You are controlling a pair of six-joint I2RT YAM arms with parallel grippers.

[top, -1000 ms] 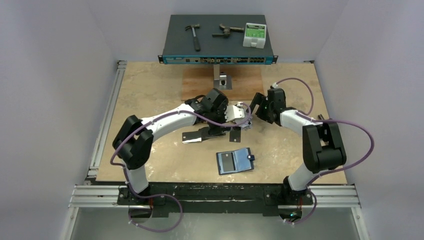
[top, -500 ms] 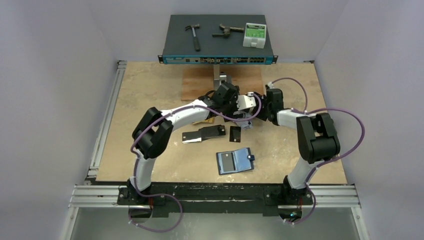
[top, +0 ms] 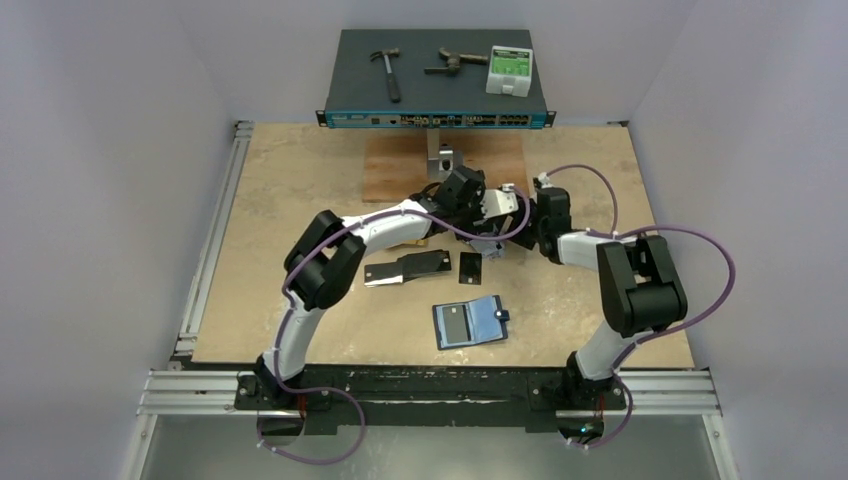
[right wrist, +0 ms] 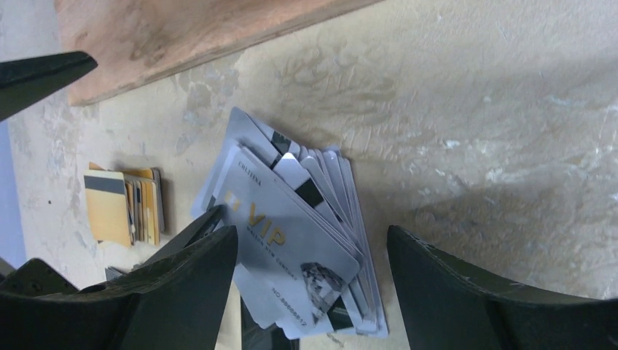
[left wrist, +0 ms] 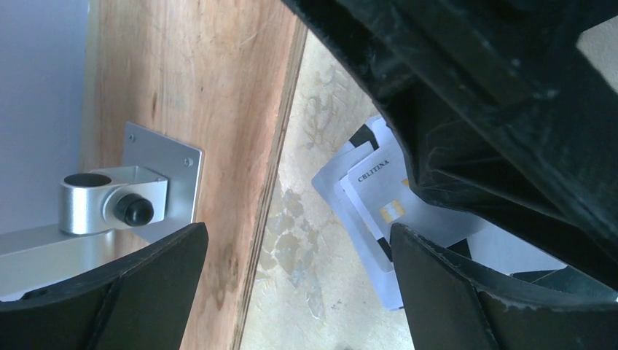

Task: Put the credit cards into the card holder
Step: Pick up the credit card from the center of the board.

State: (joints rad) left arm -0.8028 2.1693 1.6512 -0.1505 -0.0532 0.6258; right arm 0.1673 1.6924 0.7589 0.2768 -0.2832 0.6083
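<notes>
Seen from above, both wrists crowd over the fanned silver-grey cards (right wrist: 291,233) and hide most of the pile. The gold cards (right wrist: 120,204) lie partly under the left arm. The right gripper (right wrist: 312,237) stands wide apart astride the pile and holds nothing; whether a finger touches the cards is unclear. The left gripper (left wrist: 295,240) gapes fully and is empty, over the wooden board's (left wrist: 204,95) edge. The card holder (top: 470,322) lies open toward the bench's (top: 290,190) front edge, well apart from the pile, with the black cards (top: 405,268) between.

Glossy plastic cards (right wrist: 288,244), grainy wooden board (left wrist: 189,87), brushed metal bracket (left wrist: 157,164)
</notes>
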